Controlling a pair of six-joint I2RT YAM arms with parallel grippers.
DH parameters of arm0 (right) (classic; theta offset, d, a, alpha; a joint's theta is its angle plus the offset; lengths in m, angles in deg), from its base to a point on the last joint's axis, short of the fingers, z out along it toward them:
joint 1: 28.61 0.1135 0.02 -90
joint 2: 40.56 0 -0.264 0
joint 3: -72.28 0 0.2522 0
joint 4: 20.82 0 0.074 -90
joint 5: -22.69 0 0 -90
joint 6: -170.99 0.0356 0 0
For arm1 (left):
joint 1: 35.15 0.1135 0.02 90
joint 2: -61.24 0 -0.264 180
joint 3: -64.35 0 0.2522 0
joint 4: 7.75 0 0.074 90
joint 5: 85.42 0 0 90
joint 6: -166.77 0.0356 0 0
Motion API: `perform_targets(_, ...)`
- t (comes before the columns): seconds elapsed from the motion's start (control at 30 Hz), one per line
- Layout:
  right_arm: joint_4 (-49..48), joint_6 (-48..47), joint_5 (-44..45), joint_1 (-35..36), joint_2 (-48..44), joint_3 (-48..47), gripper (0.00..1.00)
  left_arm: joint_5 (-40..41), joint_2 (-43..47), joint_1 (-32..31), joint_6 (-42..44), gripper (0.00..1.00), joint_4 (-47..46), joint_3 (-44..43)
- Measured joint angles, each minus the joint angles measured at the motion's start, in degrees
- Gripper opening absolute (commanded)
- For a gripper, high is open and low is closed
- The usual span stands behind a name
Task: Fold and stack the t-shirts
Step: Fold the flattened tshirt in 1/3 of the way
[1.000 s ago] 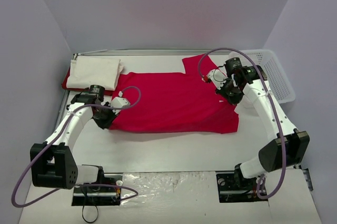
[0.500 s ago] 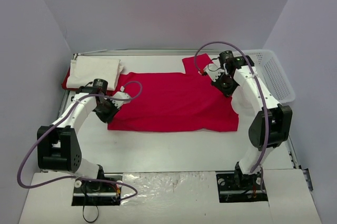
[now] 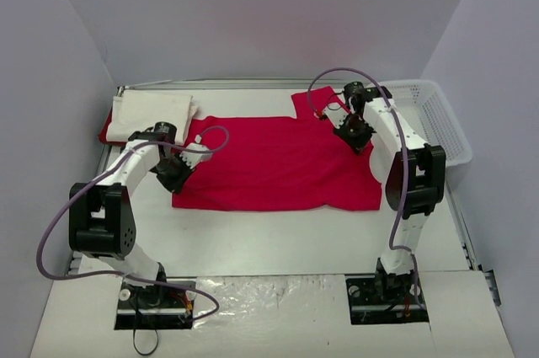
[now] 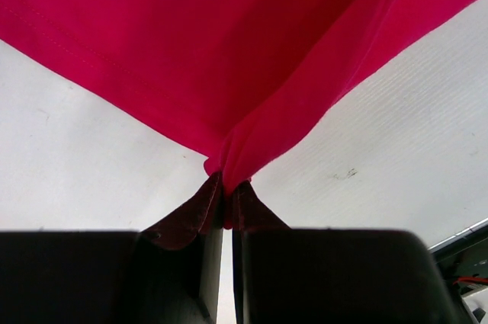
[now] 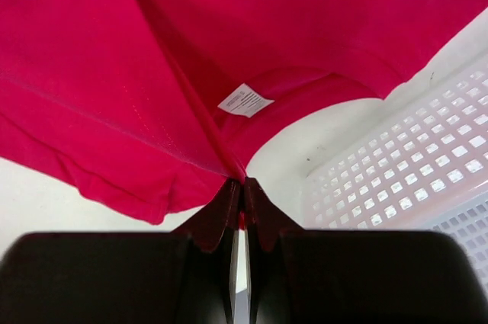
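Observation:
A bright red t-shirt (image 3: pixel 278 164) lies spread across the middle of the table. My left gripper (image 3: pixel 178 174) is shut on its left edge; the left wrist view shows the red cloth (image 4: pixel 252 72) pinched between the fingertips (image 4: pixel 226 198). My right gripper (image 3: pixel 354 132) is shut on the shirt's right side near the collar; the right wrist view shows the cloth (image 5: pixel 152 72) with its white label (image 5: pixel 245 101) pulled up from the jaws (image 5: pixel 242 187). A folded white t-shirt (image 3: pixel 152 116) lies on folded red cloth (image 3: pixel 108 132) at the back left.
A white plastic lattice basket (image 3: pixel 438 118) stands at the back right, right beside the right arm; it also shows in the right wrist view (image 5: pixel 404 179). A metal rail (image 3: pixel 210 82) runs along the table's back edge. Purple cables loop over both arms.
Both grippers have moved toward the back of the table with the shirt's edges in them. The shirt's near edge has hardly moved and the cloth lies about as wide front to back as before.

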Motion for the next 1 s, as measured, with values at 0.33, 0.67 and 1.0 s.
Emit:
perform_targets(0.33,-2.38,0.94,0.07,-0.46,3.61,-2.38,0.39,1.16,-2.99,0.00,-0.28,0.23,0.09,0.00)
perform_targets(0.67,-5.60,2.64,0.17,-0.50,3.45,-2.69,0.48,1.53,-2.43,0.00,-2.12,0.47,0.48,-0.96)
perform_targets(1.0,-5.81,3.45,-3.52,1.09,-1.16,0.28,0.47,0.74,3.10,0.00,-4.39,0.54,0.31,-0.24)
